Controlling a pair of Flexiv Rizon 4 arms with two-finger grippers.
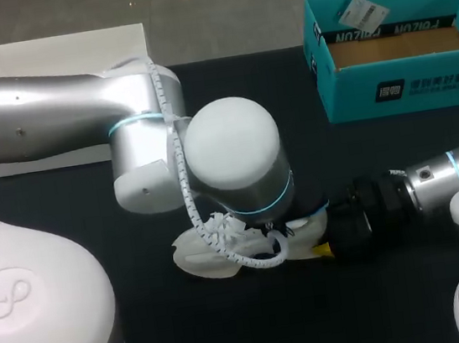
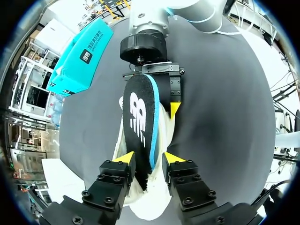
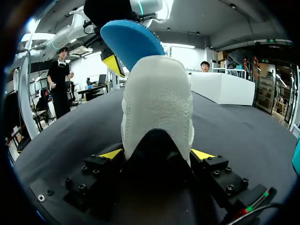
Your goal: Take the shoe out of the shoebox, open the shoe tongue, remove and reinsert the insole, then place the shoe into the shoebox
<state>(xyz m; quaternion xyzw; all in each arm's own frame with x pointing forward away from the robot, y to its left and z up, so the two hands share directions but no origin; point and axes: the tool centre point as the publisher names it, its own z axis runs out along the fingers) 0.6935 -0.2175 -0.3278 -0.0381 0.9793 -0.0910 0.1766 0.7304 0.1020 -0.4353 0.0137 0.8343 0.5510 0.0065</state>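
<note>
**Two-point hold, both arms engaged**

My left claw is closed narrowly on the black, blue-edged insole. The insole's lower end sits inside the white shoe and the rest stands up out of it. My right claw, fingers set wide, clamps the shoe's heel from both sides. The shoe rests near the middle of the black table. The teal shoebox stands open at the far right, well apart.

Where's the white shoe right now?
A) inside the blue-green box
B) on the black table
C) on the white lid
B: the white shoe lies on the black table, and the teal shoebox has no shoe in it.
</note>
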